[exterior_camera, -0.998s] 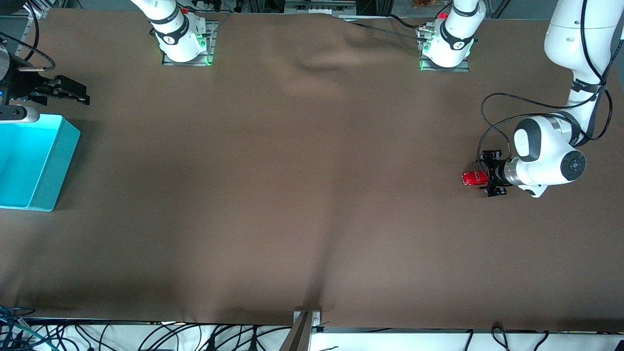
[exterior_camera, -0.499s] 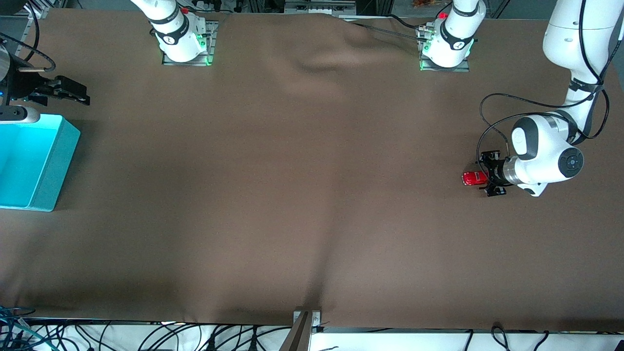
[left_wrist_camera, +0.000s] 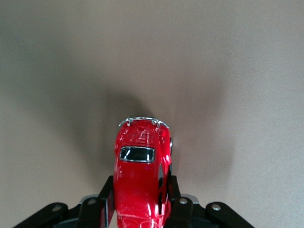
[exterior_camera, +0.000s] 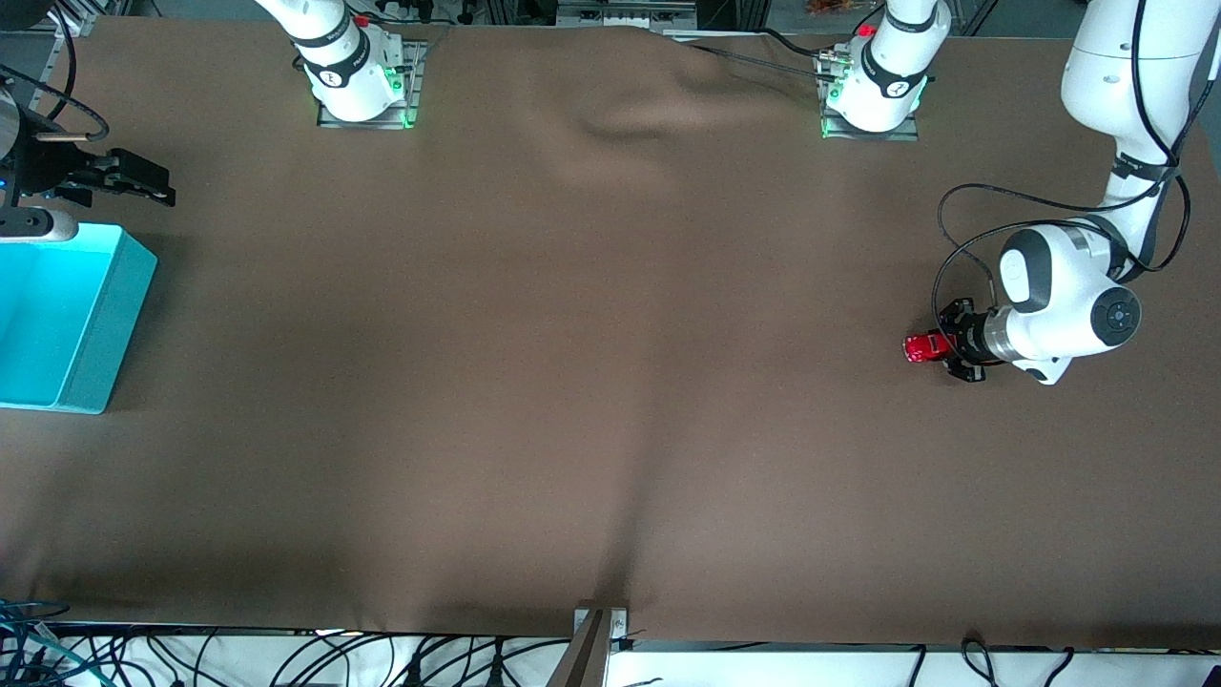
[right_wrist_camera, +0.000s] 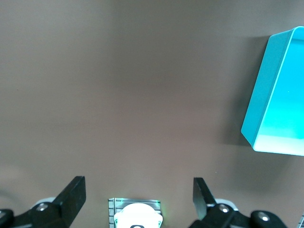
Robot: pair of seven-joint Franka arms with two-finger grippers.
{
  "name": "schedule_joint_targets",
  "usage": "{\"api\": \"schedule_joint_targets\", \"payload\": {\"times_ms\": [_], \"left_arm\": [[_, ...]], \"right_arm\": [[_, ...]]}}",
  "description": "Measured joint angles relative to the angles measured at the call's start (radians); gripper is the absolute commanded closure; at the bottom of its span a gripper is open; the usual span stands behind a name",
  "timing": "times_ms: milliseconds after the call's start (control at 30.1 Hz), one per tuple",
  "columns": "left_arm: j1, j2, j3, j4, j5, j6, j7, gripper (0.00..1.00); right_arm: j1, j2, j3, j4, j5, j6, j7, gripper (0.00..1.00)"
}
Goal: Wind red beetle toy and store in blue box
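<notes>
The red beetle toy (exterior_camera: pixel 920 348) sits on the brown cloth at the left arm's end of the table. My left gripper (exterior_camera: pixel 944 346) lies low and level there, its fingers closed against both sides of the toy's body. In the left wrist view the toy (left_wrist_camera: pixel 140 161) is held between the black fingers (left_wrist_camera: pixel 105 199). The blue box (exterior_camera: pixel 100 324) stands at the right arm's end of the table, nearer to the front camera than my right gripper (exterior_camera: pixel 143 183). The right gripper (right_wrist_camera: pixel 137 190) is open and empty, up in the air beside the box (right_wrist_camera: pixel 273 95).
The brown cloth (exterior_camera: pixel 591 334) covers the table, with a wrinkle near the arm bases. The right arm's base (exterior_camera: pixel 358 81) and the left arm's base (exterior_camera: pixel 873 95) stand at the edge farthest from the front camera. Cables hang along the near edge.
The left gripper's fingers have closed in on the red beetle toy. The left arm's wrist shifted slightly. The right arm has not moved.
</notes>
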Motion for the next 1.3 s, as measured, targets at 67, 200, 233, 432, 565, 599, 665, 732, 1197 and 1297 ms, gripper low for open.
{"api": "schedule_joint_targets", "payload": {"times_ms": [67,200,233,432,565,599,665,732,1197,1297], "left_arm": [[0.000,0.000,0.000,0.000,0.000,0.000,0.000,1.00],[0.000,-0.001,0.000,0.000,0.002,0.003,0.003,1.00],[0.000,-0.002,0.000,0.000,0.003,0.004,0.004,1.00],[0.000,-0.035,-0.002,0.002,0.013,0.002,0.060,1.00],[0.000,-0.049,-0.004,0.001,0.014,-0.009,0.094,1.00],[0.000,-0.053,-0.005,0.001,0.014,-0.012,0.100,1.00],[0.000,-0.060,-0.009,-0.001,0.014,-0.017,0.112,1.00],[0.000,-0.068,-0.014,-0.005,0.014,-0.019,0.123,1.00],[0.001,-0.073,-0.047,-0.031,-0.031,-0.003,0.112,1.00],[0.001,-0.066,-0.047,-0.032,-0.036,0.011,0.090,1.00]], "right_arm": [[0.000,0.000,0.000,0.000,-0.001,0.000,0.000,0.00],[0.000,0.000,0.000,0.000,-0.003,0.000,0.000,0.00],[0.000,0.001,0.000,0.000,-0.004,0.000,0.000,0.00],[0.000,0.001,0.000,0.000,-0.004,0.000,0.000,0.00],[0.000,0.001,0.000,0.000,-0.004,0.000,0.000,0.00],[0.000,0.001,0.000,0.000,-0.004,0.000,0.000,0.00],[0.000,0.001,0.000,0.000,-0.004,0.000,0.000,0.00],[0.000,0.001,0.000,0.000,-0.004,0.000,0.000,0.00],[0.000,0.004,0.000,0.000,-0.005,0.000,0.000,0.00],[0.000,0.005,0.000,0.000,-0.005,0.000,0.000,0.00]]}}
